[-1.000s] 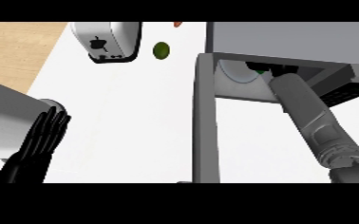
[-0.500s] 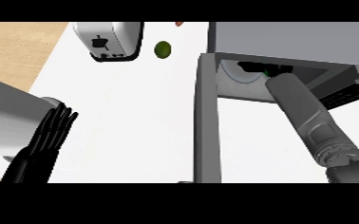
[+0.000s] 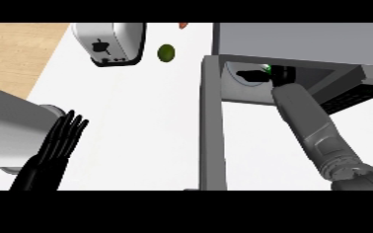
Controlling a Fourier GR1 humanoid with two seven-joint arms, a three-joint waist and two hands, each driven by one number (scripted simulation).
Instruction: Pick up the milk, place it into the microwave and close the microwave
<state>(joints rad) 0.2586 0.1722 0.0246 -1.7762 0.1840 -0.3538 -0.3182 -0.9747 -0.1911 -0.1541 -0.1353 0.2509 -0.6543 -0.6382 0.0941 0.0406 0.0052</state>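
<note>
Fingers [image 3: 62, 138] of the left hand [image 3: 51, 158] stand straight and together at about eight o'clock, low at the near left edge; that hand is open and resting, kept off the work side so it cannot foul the door. Beside it, at nine o'clock, sits a grey metal block [image 3: 18, 133] whose nature I cannot make out.

Across the white counter [image 3: 138, 118], the microwave door [image 3: 211, 128] runs edge-on from six o'clock up past the middle. It hangs wide open, and the right forearm [image 3: 313, 128] passes just to its right, rising from five o'clock toward two o'clock into the oven mouth.

Inside the microwave [image 3: 291, 39], at roughly one to two o'clock, the right hand [image 3: 256, 76] shows as a dark shape over the pale turntable plate [image 3: 235, 74]. A small green patch next to it is probably part of the milk [image 3: 267, 69]; if so, the carton is already inside the cavity, at or in the hand. Whether those fingers are curled round it or have let go I cannot tell, since shadow and the arm hide them.

Farther off, a toaster [image 3: 113, 44] stands at eleven o'clock, a green olive-like fruit [image 3: 166, 52] at twelve, and a red scrap [image 3: 183, 25] just beyond. All lie well apart from the door's swing, so by my judgement closing should meet nothing once the arm is out.
</note>
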